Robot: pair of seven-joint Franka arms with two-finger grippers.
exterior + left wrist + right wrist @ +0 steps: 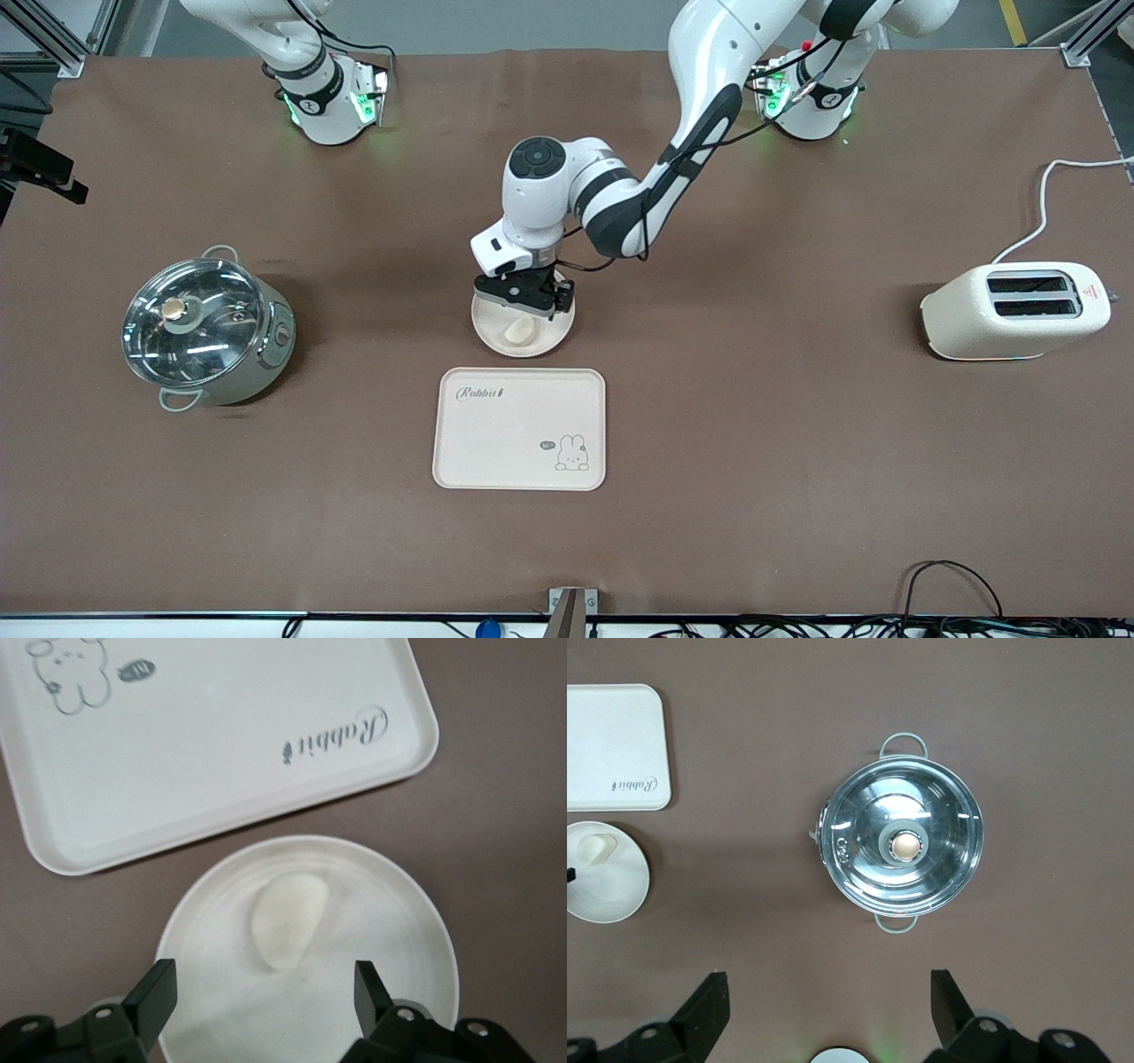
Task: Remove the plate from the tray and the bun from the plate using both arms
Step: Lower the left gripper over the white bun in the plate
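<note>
Left hand (266,988) — spread wide, seemingly empty — hangs over the plate (403,904) (bun (290,920) on it).

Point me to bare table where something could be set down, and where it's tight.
Free: brown table between tray and toaster; also between pot and tray. Tray surface itself is bare. Tight: plate with bun, left end effector low over it, and only a narrow strip between plate and tray.
</note>
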